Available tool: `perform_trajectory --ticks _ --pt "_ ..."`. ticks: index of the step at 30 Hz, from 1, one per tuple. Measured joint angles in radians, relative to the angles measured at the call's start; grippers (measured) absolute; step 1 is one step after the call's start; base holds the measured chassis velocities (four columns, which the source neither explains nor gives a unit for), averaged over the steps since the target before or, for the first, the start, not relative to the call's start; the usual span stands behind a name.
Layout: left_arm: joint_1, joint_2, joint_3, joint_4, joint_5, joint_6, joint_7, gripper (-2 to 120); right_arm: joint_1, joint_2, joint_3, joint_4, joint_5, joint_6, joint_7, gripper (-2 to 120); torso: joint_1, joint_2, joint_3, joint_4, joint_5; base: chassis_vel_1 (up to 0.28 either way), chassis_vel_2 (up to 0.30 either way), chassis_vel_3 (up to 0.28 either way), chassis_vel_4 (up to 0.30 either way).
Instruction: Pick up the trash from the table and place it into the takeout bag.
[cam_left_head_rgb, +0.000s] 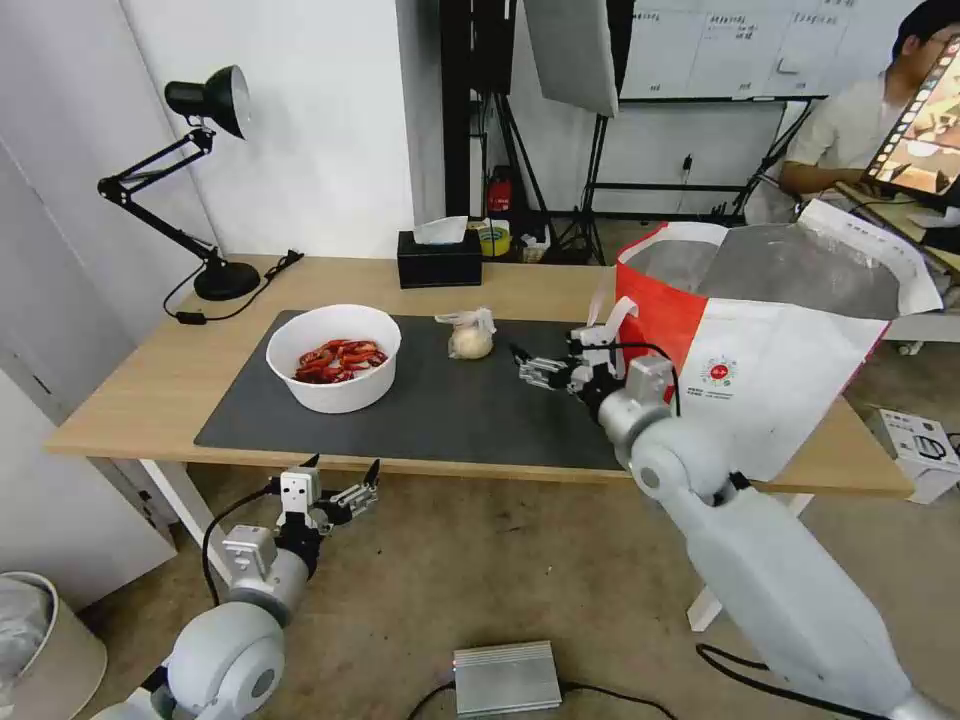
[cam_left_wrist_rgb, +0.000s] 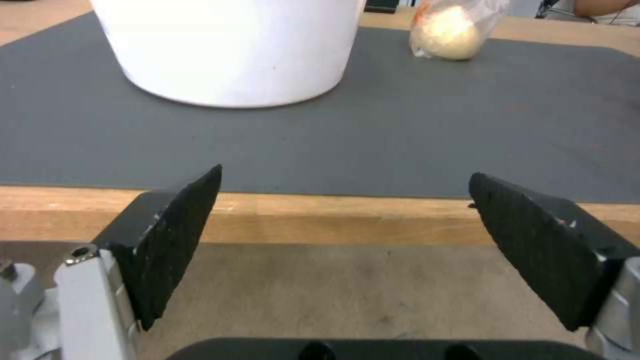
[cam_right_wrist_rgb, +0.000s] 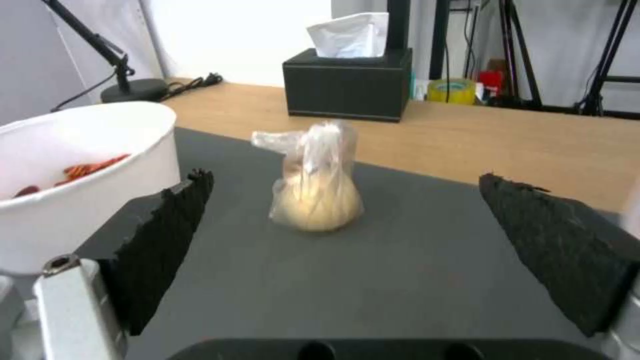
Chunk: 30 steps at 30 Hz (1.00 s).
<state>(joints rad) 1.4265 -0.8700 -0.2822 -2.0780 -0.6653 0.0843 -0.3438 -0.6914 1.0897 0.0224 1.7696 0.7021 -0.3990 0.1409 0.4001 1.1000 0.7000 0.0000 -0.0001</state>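
A white bowl (cam_left_head_rgb: 333, 358) of red crayfish shells sits on the left part of the dark mat (cam_left_head_rgb: 430, 410) on the table (cam_left_head_rgb: 150, 380). A small knotted clear bag (cam_left_head_rgb: 470, 338) with a pale lump inside stands near the mat's middle. My right gripper (cam_left_head_rgb: 522, 366) hovers open just right of it, and in the right wrist view the knotted bag (cam_right_wrist_rgb: 317, 195) lies ahead between the spread fingers (cam_right_wrist_rgb: 160, 240). The takeout bag (cam_left_head_rgb: 770, 340) stands open at the table's right end. My left gripper (cam_left_head_rgb: 343, 467) hangs open just in front of the table's front edge, facing the bowl (cam_left_wrist_rgb: 230, 50).
A black tissue box (cam_left_head_rgb: 439, 258) stands at the table's back edge and a black desk lamp (cam_left_head_rgb: 200, 180) at the back left. On the floor lie a silver box (cam_left_head_rgb: 505, 678), a white carton (cam_left_head_rgb: 920, 450) and a bin (cam_left_head_rgb: 40, 640).
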Motion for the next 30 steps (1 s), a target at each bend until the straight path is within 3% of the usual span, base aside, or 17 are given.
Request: perform_trajectory --ticks 10,23,30 --pt "0.014 -0.012 -0.009 0.007 0.001 -0.002 0.000 100 0.178 0.083 -0.096 -0.198 -0.009 -0.025 0.032 100 0.000 0.000 0.000 0.0001 0.0000 0.000 0.000 0.000 0.000" --pt "0.036 -0.023 -0.028 0.005 0.008 -0.005 0.000 100 0.249 0.178 -0.143 -0.331 -0.043 -0.062 0.071 100 0.000 0.000 0.000 0.0001 0.0001 0.000 0.000 0.000 0.000" --pt "0.045 -0.030 -0.035 0.001 0.012 -0.007 0.002 100 0.305 0.269 -0.159 -0.439 -0.073 -0.117 0.117 100 0.000 0.000 0.000 0.0000 0.0000 0.000 0.000 0.000 0.000"
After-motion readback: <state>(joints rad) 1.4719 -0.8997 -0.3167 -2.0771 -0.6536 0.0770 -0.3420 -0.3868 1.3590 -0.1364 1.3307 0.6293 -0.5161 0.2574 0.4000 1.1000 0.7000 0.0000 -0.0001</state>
